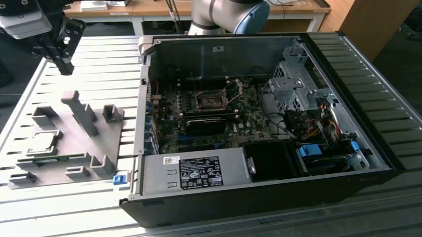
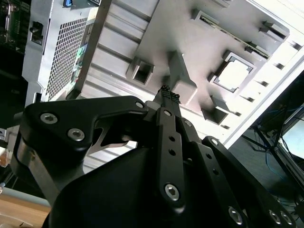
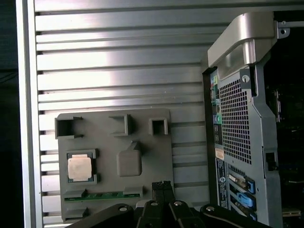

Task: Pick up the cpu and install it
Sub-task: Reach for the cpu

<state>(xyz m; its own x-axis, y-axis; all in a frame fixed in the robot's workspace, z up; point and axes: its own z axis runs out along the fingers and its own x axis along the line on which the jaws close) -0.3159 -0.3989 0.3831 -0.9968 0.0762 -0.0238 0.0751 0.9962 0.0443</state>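
Note:
The cpu [image 1: 43,141] [image 3: 79,167] [image 2: 233,75] is a small silvery square chip lying flat in a recess of the grey fixture plate [image 1: 99,148] [image 3: 156,152], at the exterior view's left. My gripper [image 1: 66,69] [image 3: 162,185] [image 2: 168,97] hangs well above the slatted table, up and away from the plate, apart from the chip. Its black fingers are pressed together, shut on nothing. The dark motherboard socket [image 1: 211,101] sits inside the open computer case [image 1: 369,143].
A long green circuit strip [image 3: 104,195] lies in a slot of the plate beside the chip. Tall grey posts [image 1: 82,111] rise from the plate. A grey power-supply box [image 1: 191,173] fills the case's near side. The case's rear panel [image 3: 237,118] stands close to the plate.

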